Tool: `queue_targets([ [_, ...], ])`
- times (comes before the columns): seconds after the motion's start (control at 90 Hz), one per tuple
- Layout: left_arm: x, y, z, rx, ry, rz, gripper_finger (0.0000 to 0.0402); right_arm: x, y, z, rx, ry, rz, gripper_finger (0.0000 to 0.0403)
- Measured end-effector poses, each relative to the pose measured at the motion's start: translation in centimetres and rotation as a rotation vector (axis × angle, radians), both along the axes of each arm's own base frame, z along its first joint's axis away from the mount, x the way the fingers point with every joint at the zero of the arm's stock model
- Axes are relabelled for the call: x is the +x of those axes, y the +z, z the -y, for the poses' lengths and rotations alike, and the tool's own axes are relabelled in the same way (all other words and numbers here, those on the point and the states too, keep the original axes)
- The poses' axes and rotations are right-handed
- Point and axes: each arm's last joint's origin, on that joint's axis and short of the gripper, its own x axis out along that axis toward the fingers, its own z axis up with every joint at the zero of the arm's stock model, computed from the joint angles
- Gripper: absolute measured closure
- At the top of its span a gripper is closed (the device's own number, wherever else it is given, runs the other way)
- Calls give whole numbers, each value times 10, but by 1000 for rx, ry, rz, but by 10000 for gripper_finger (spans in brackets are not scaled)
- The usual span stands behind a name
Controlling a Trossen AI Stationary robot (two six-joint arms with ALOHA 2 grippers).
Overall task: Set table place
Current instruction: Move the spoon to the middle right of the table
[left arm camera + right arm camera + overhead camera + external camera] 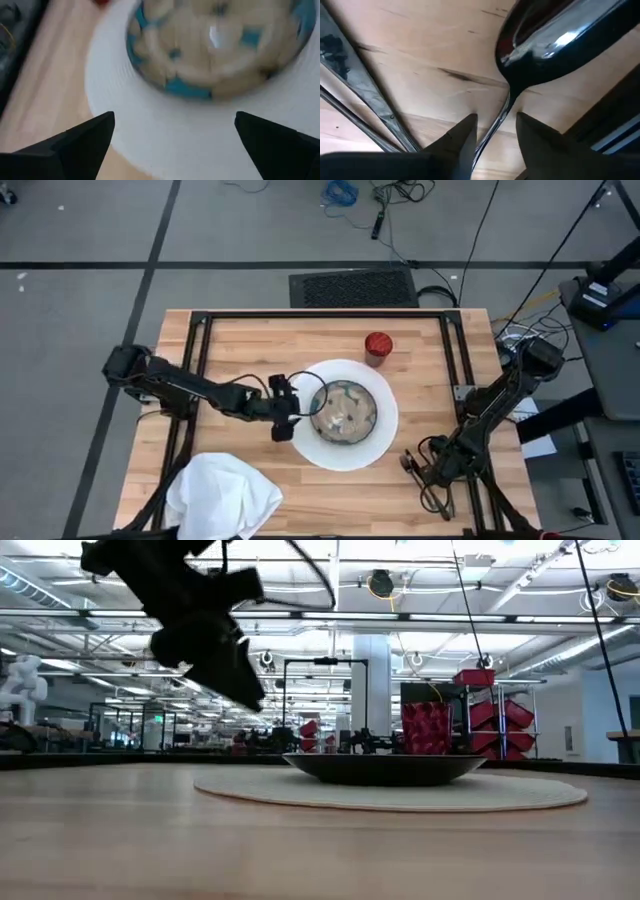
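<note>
- The spoon [555, 37] lies closest to my right wrist camera, its shiny bowl filling the view and its thin handle running back between my right fingers.
- The table [250, 345] is the biggest thing here, pale planks under a black frame [320, 315] of rails.
- The white placemat [385, 435] sits near the middle of the table, a little to the right.
- The white napkin [222, 495] is crumpled at the near left corner, well apart from the placemat.
- The speckled bowl [343, 410] rests on the placemat, centred on it.
- The red cup [378, 346] stands upright just beyond the placemat's far right rim, apart from it.
- My left gripper [284, 421] hangs above the table just beside the placemat's left rim, raised off the wood in the low view, its fingers [82, 142] spread wide and empty, pointing at the placemat and bowl.
- My right gripper [492, 132] is down at the near right of the table among the cutlery, beside the right rail. Its fingers stand narrow on either side of the spoon's handle; I cannot tell whether they grip it.
</note>
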Motion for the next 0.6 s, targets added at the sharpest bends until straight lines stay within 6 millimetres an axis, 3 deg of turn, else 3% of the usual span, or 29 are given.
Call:
queue_targets([
  [0.233, 19, 30, -1, 14, -57, 324, 2, 0, 0, 1, -24, 3, 21, 353],
  [0.411, 21, 32, -10, 24, -35, 339, 2, 0, -1, 1, -28, 8, 28, 394],
  [0.6, 21, 31, -17, 27, -14, 327, 2, 1, 5, 4, -16, -32, 45, 400],
])
